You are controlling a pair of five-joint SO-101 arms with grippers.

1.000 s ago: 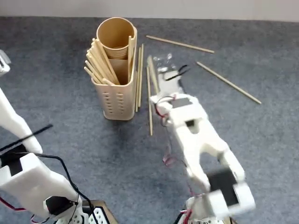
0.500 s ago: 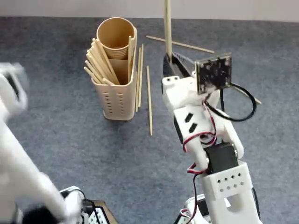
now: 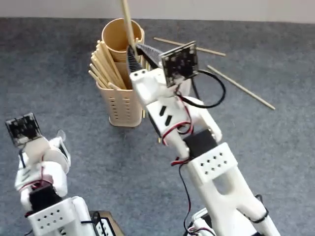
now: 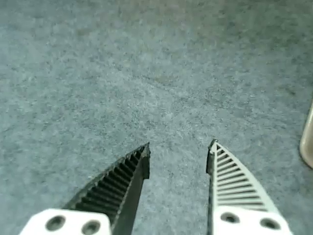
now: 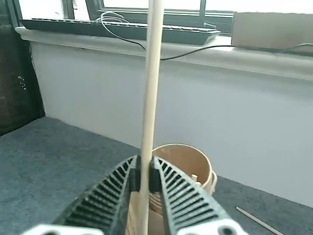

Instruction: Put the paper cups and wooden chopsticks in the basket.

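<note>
Basket (image 3: 120,105) opening crowded by a paper cup (image 3: 120,34) at the far end and bundled chopsticks (image 3: 106,66) along the left. The right gripper (image 3: 132,48), clamping an upright chopstick (image 3: 127,22), and its arm (image 3: 172,118) block the right side; bare carpet (image 3: 59,73) lies left, below the spread left gripper (image 4: 178,152).

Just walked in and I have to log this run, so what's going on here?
The right claw is shut on a wooden chopstick, held upright close by the basket, which already holds a paper cup and a bunch of chopsticks. The left claw hangs open over the carpet. At least two loose chopsticks lie on the carpet nearby.
</note>
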